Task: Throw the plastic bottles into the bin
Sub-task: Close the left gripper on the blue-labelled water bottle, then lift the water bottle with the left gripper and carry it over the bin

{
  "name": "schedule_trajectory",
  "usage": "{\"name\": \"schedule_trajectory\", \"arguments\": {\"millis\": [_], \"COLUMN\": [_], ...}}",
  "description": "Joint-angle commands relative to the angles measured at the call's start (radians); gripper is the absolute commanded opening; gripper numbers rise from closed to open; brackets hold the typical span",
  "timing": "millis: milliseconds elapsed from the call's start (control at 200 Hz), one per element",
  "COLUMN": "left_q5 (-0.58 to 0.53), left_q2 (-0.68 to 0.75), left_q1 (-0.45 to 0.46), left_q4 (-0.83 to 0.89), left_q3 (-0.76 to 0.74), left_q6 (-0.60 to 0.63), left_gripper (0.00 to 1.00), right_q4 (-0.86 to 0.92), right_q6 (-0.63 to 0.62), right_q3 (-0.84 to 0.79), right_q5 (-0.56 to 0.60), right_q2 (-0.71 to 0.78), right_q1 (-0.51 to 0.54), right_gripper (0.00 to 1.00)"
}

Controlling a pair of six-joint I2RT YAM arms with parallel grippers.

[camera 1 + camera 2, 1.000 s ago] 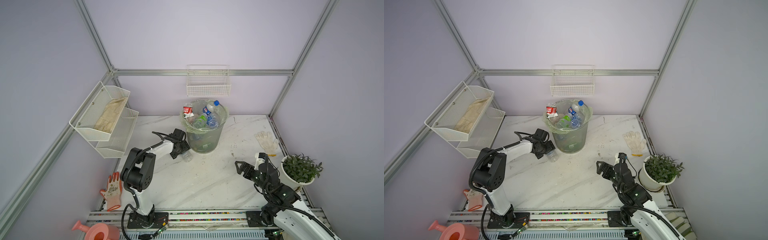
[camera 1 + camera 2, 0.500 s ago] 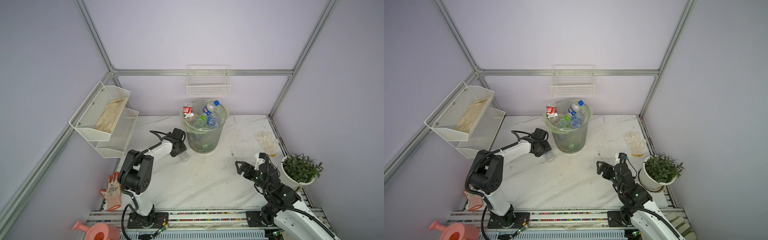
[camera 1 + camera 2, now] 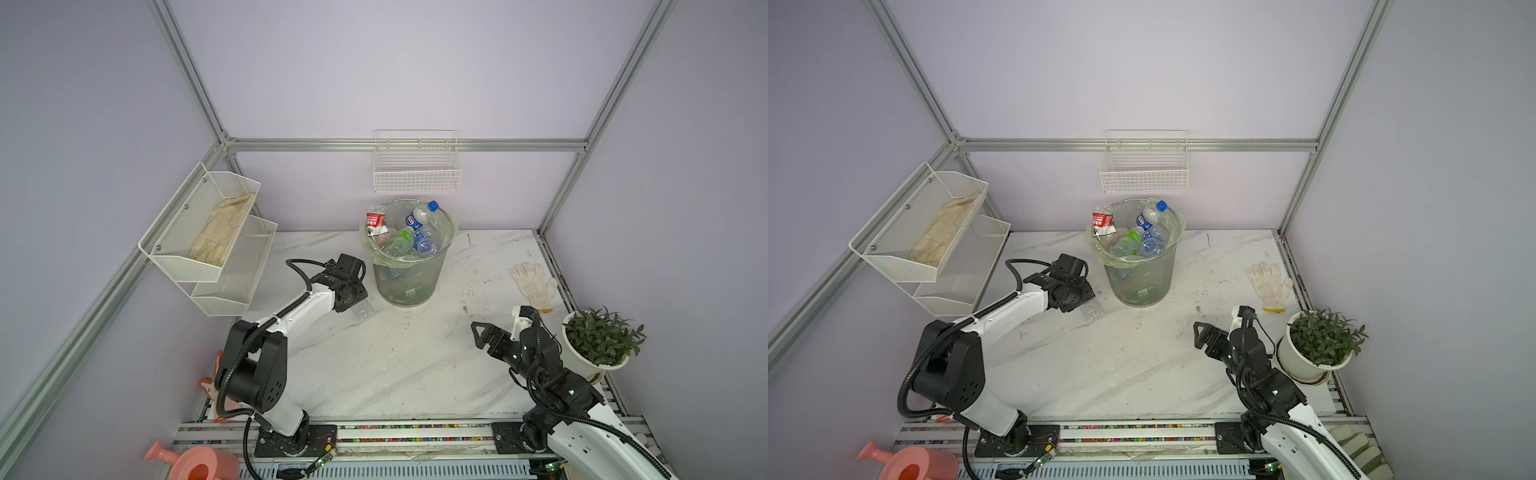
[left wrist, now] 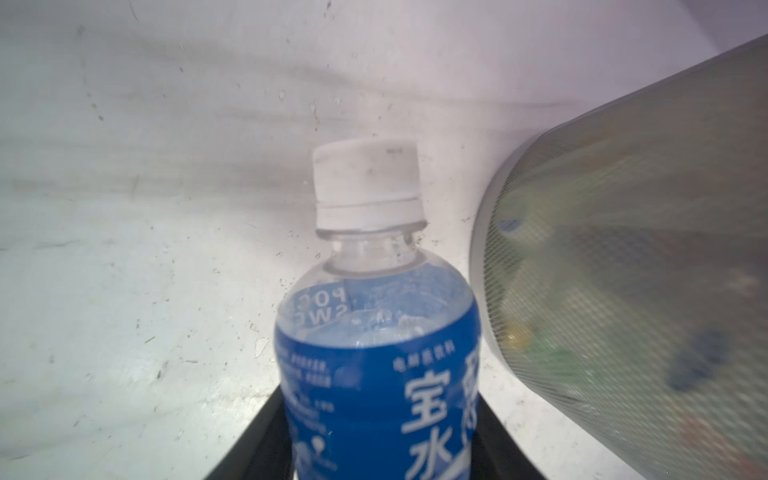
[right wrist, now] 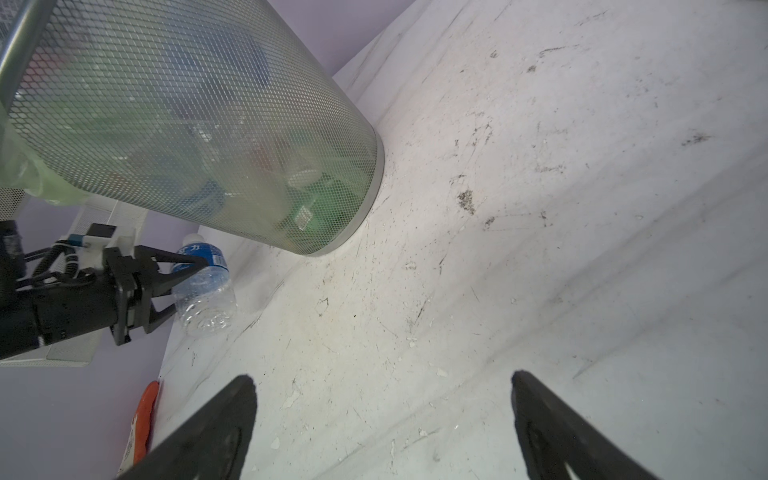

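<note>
Right arm (image 3: 552, 386), near right: folded low, right gripper (image 3: 482, 334) hovering over bare tabletop (image 3: 395, 374), fingers wide apart, holding nothing.

Left arm (image 3: 299, 311): stretched far, wrist low beside the bin (image 3: 409, 286). Left gripper (image 5: 189, 286) fingers clamped on a blue-label bottle (image 4: 374, 365), just left of the bin's base.

Both top views hide those fingers under the wrist; only the bottle's clear base shows. Resting or lifted: cannot tell.

Binned bottles (image 3: 415, 237) blur behind the mesh.
</note>
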State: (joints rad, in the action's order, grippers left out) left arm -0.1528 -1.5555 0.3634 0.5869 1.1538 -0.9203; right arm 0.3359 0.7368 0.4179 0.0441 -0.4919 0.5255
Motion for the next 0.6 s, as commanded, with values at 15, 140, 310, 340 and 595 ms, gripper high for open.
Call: {"name": "schedule_trajectory", "arguments": {"millis": [15, 140, 310, 340, 595], "left_q5": [-0.043, -0.085, -0.130, -0.134, -0.033], "left_q2": [0.157, 0.301, 0.487, 0.516, 0.726], "left_q1": [0.005, 0.009, 0.020, 0.026, 0.148], "left_q4": [-0.001, -0.011, -0.080, -0.105, -0.532], "left_q3": [0.032, 0.053, 0.076, 0.082, 0.064], "left_q6": [0.024, 0.027, 0.067, 0.084, 0.412], "left_gripper": [0.23, 0.20, 0.18, 0.18, 0.22], "right_q4": [0.018, 0.014, 0.015, 0.015, 0.018], "right_q6": [0.015, 0.017, 0.019, 0.019, 0.023], "right_q3": [-0.009, -0.012, -0.014, -0.015, -0.017], "right_q5": [0.007, 0.005, 0.000, 0.000, -0.001], "right_q2": [0.001, 0.001, 0.010, 0.013, 0.019], "right_q1": [-0.002, -0.002, -0.002, -0.002, -0.002], "right_gripper": [0.97, 0.97, 0.97, 0.97, 0.97]}}
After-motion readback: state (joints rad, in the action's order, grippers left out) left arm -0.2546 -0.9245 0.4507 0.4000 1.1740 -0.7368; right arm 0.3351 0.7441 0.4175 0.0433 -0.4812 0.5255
